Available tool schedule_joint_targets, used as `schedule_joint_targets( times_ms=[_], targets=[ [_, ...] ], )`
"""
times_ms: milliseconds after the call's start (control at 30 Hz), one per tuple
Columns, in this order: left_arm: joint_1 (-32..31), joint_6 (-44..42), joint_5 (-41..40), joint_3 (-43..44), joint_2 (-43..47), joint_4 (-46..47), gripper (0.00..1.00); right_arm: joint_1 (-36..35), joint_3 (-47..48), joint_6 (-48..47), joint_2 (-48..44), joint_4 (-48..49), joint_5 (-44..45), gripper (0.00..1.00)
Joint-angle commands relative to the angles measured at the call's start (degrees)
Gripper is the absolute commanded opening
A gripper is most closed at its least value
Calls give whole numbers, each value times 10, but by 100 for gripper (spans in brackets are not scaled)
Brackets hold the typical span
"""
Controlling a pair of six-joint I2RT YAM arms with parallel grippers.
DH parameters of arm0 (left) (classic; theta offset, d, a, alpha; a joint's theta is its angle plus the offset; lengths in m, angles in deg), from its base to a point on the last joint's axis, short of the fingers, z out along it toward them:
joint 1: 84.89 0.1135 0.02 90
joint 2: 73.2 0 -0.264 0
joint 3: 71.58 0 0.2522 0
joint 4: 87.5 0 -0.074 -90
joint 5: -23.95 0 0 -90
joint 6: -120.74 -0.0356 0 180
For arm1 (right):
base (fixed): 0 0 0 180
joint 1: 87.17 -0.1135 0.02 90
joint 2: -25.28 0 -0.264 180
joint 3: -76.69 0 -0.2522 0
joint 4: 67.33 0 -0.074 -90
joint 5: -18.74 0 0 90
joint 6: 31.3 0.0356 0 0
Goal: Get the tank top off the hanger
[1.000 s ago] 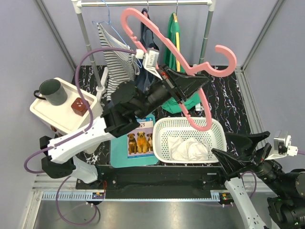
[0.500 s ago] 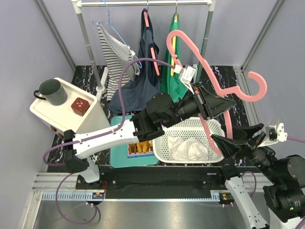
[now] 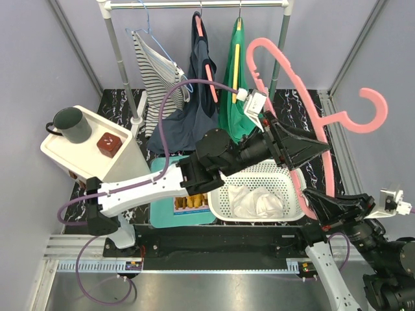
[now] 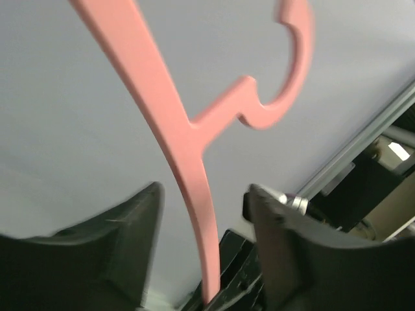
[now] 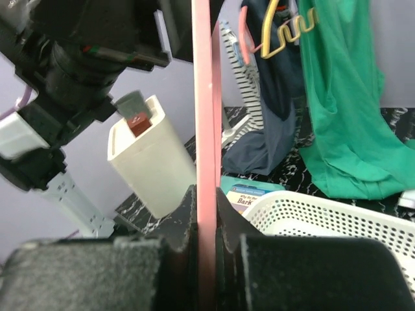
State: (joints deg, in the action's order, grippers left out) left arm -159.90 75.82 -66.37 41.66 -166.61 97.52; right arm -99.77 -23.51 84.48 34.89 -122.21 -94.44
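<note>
The bare pink hanger stands tilted in the air over the right side of the table, hook to the right. My left gripper is open around one of its bars; in the left wrist view the bar passes between the spread fingers without touching them. My right gripper is shut on the hanger's lower end, and the right wrist view shows the pink bar clamped between its jaws. A white crumpled tank top lies in the white basket.
A clothes rack at the back carries a striped top, a navy garment and a green one. A white side table at the left holds a dark mug and a brown block. A book lies beside the basket.
The left arm swung the hanger from the rack's middle over to the right. The left gripper then opened off it while the right gripper closed on its lower end.
</note>
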Motion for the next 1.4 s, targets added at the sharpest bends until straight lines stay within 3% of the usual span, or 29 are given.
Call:
schedule_joint_targets(
  times_ms=[0,133,267,433,533,733,967,1133,1367],
  targets=[
    [-2,-83,-13,-52,95,-29,74,-2,69,10,7,-78,90,0],
    [-2,-158,-37,-185,243,-80,78,-3,141,-12,49,-175,121,0],
    [-2,-216,-75,-263,379,-175,77,-2,176,-49,130,-268,105,0],
    [-1,-230,-163,-392,554,-225,77,-1,188,-98,216,-320,134,0],
    [-1,-234,-191,-438,614,-241,77,-2,186,-105,248,-303,165,0],
    [-2,-236,-215,-471,662,-286,77,-1,181,-128,342,-202,182,0],
    [-2,-192,-176,-501,678,-283,77,-2,218,-135,465,-57,184,0],
    [-1,-170,-162,-525,688,-288,77,-2,304,-143,558,2,197,0],
    [-2,-148,-173,-547,721,-303,77,-3,441,-121,682,15,188,0]
  ],
)
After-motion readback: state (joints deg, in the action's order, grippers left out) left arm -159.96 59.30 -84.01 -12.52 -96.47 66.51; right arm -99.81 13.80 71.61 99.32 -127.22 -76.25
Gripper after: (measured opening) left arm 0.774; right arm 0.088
